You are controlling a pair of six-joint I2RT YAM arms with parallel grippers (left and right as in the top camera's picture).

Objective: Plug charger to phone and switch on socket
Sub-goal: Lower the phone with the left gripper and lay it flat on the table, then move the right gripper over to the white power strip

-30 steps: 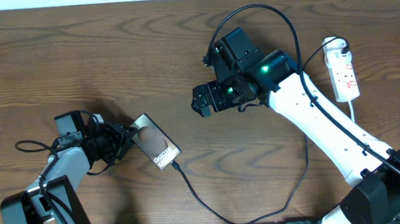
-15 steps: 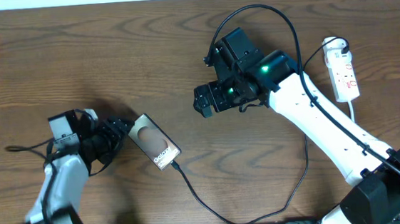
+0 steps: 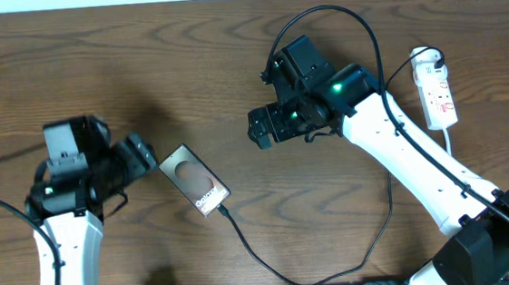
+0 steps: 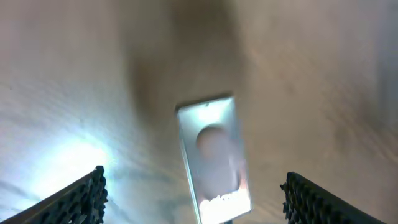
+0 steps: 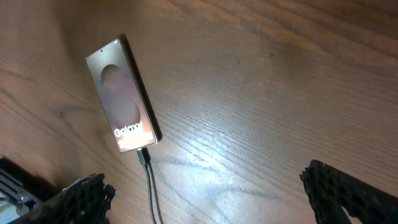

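My left gripper [image 3: 137,158] is apart and empty just left of the phone [image 3: 196,181], which lies flat on the counter [image 3: 139,60] because the charger [image 3: 254,256] seems seated in its near end.

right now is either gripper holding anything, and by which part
nothing held: left gripper and right gripper both open, clear of the flat silver rectangular phone

White "Galax…" on the phone [image 5: 121,93], near its lower end, left of frame, right wrist view. Overhead and left wrist views: same lettering, too small or blurred.
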